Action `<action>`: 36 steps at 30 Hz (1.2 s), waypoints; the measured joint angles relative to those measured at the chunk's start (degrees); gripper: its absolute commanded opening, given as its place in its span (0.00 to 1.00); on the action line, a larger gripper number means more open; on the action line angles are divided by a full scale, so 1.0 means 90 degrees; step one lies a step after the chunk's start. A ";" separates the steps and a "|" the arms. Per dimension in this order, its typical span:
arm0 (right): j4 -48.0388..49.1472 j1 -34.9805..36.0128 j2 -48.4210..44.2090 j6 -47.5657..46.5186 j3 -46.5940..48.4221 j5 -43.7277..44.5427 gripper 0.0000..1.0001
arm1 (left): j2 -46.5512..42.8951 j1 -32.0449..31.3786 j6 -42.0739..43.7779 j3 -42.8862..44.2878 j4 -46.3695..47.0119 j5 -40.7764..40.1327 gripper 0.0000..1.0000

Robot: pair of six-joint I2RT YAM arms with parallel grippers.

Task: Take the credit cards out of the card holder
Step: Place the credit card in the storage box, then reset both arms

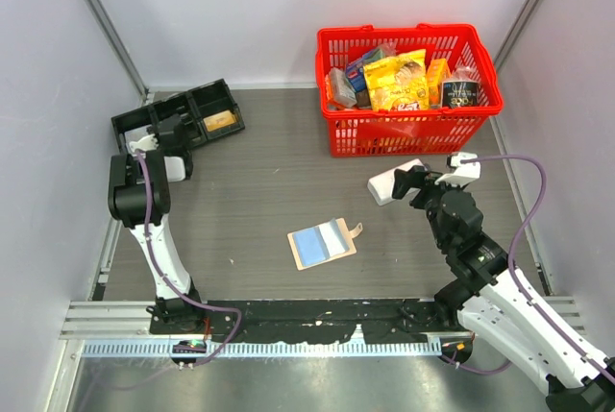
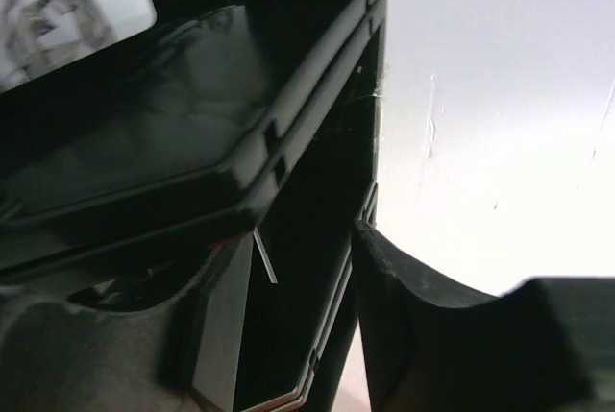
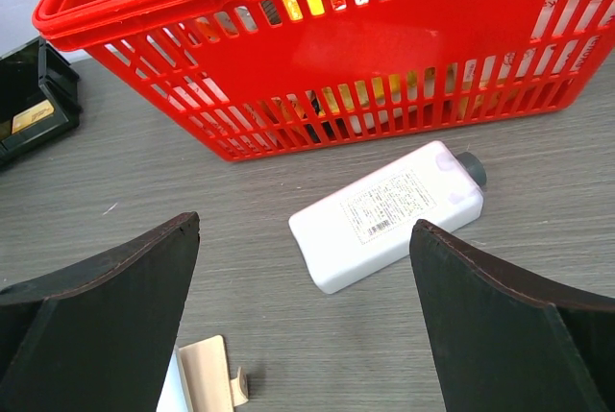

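Observation:
The card holder (image 1: pixel 322 243) lies open and flat on the table's middle, tan with blue and grey panels and a small corner tab; its tan edge (image 3: pixel 207 374) shows in the right wrist view. My left gripper (image 1: pixel 163 138) hovers over the black tray (image 1: pixel 183 109), open (image 2: pixel 288 278). A thin pale sliver (image 2: pixel 265 258), like a card seen edge-on, stands in the tray compartment between its fingers. A flat gold card (image 1: pixel 219 122) lies in the tray's right compartment. My right gripper (image 1: pixel 411 181) hangs wide open (image 3: pixel 306 225) and empty above a white bottle (image 3: pixel 389 215).
A red basket (image 1: pixel 408 129) full of groceries stands at the back right, its wall (image 3: pixel 317 57) just beyond the white bottle (image 1: pixel 389 184). The black tray (image 3: pixel 34 105) sits at the back left by the wall. White walls enclose the table.

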 measured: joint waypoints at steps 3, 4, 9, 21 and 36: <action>-0.0056 0.0000 -0.0083 0.0002 0.0010 0.0015 0.94 | -0.0027 0.0000 -0.0148 -0.0129 0.0097 0.0034 0.69; -0.0083 0.0000 -0.0129 0.0002 0.0017 0.0019 0.94 | -0.0109 0.0000 -0.0158 -0.0182 0.0092 0.0058 0.73; -0.0342 0.0000 -0.0257 0.0007 0.0245 0.0107 0.94 | -0.0797 -0.0007 -0.0245 -0.0763 -0.0041 0.0250 1.00; -0.1591 0.0000 -0.0855 -0.0046 0.1124 0.0746 0.94 | -0.4998 -0.0126 0.1394 -0.1552 -0.2543 0.2028 1.00; -0.2098 0.0000 -0.2684 -0.0624 0.1073 0.1819 0.94 | -0.9921 -0.0338 0.6681 0.0107 -0.9146 0.2205 1.00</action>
